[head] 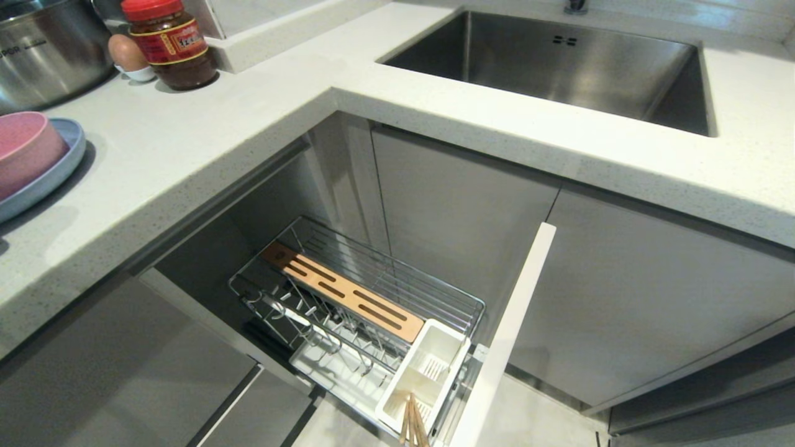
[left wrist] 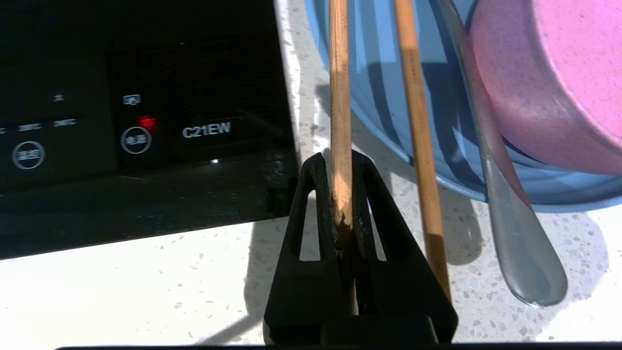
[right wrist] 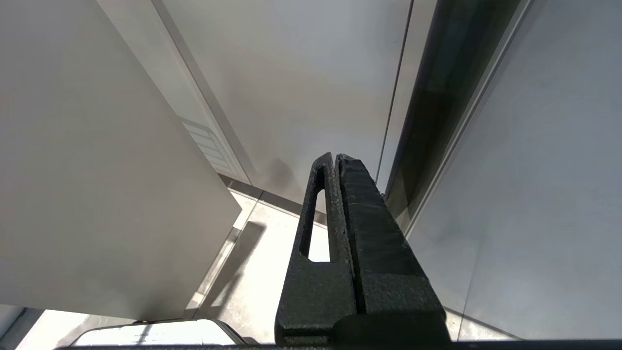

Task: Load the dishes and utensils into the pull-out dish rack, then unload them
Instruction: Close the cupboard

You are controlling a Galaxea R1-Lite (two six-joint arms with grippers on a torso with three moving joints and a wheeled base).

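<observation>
We're at the L-shaped countertop (head: 205,155). The pull-out dish rack (head: 463,305) stands drawn out below it, w/ some chopsticks upright in its white utensil cup (head: 458,349), near the front panel. Plate (head: 62,167) and pink bowl (head: 25,152) sit on the counter at our far left, the bowl resting in the plate.

In the left wrist view, the left gripper (left wrist: 340,160) is clamped on one chopstick (left wrist: 340,97) near one end, the long part running out ahead over the plate rim. The 2nd chopstick (left wrist: 418,121) lies free just beside the jaws on the bowl side, leaning on the plate, and the fork (left wrist: 491,160) lies past that, against the bowl. The right gripper (right wrist: 335,158) is closed on nothing, parked low by the cabinet fronts.

Risks, as we judge them:
- The grip sits so near the end that the stick could pivot or slip out as it's set down by the plate, esp. if the arm swings fast
- Setting it down may drag the neighbouring stick or nudge the fork, as both sit close
- The long free end could catch the wire or miss the cup on the way in
</observation>
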